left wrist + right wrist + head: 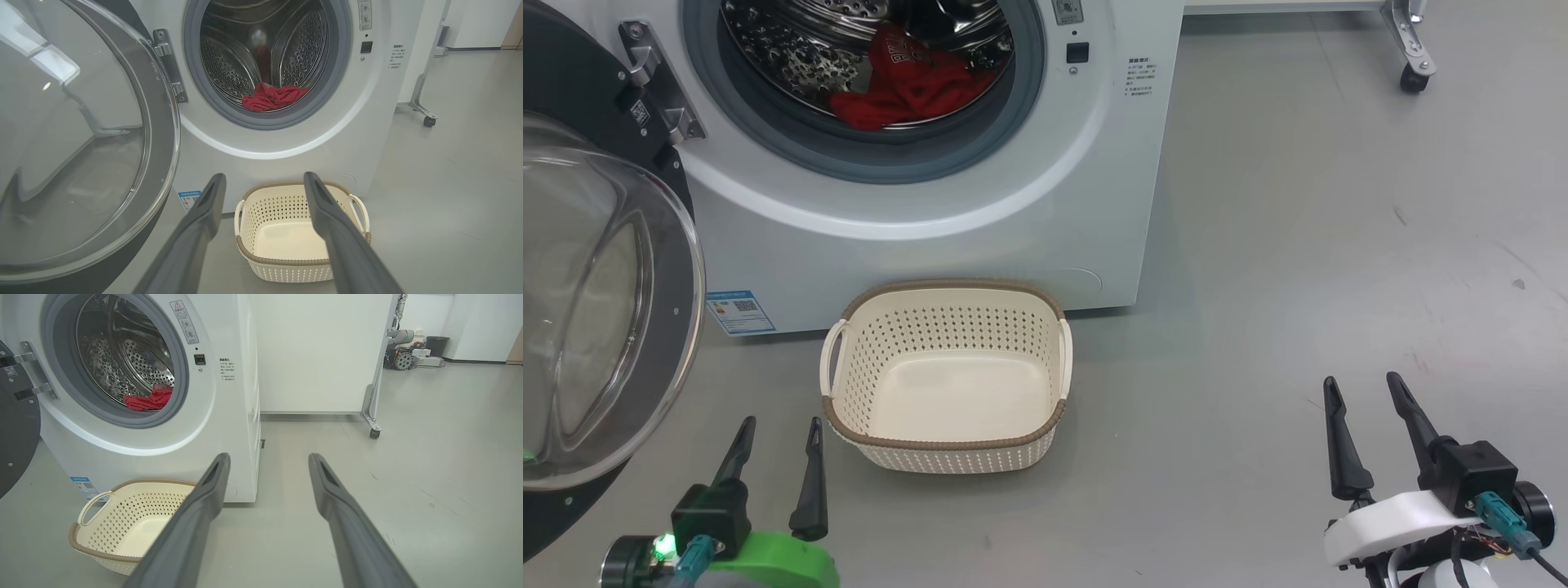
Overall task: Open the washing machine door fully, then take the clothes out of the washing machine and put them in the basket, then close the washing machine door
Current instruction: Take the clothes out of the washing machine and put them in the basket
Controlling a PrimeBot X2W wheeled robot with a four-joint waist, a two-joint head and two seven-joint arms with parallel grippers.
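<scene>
The washing machine (pixel 980 204), a white front-loader, stands at the top of the head view with its steel drum (pixel 792 57) exposed. The washing machine door (pixel 596 310) is swung wide out to the robot's left on its hinge, so the opening step looks done. On the floor just in front of the machine, below the drum mouth, sits the basket (pixel 947 287), upright and holding nothing. The clothes (pixel 907 86), a crumpled red garment with some white print, lie at the bottom of the drum, close behind the grey rubber ring (pixel 915 155); whether anything else lies deeper in I cannot tell from these angles. The garment should be light, limp and easy to pinch. It will sag and trail when lifted, so a raised fold near the middle of the heap is the best hold, taken high enough to clear the ring's lip, where cloth could drag. The left gripper (pixel 781 425) hovers low beside the basket's near left corner and the right gripper (pixel 1361 380) hangs well off to the right; both have fingers spread wide and hold nothing. The floor (pixel 1298 245) is smooth grey and lightly scuffed. A caster (pixel 1413 73) on a metal frame stands at the far right, with a white wall behind the machine.
</scene>
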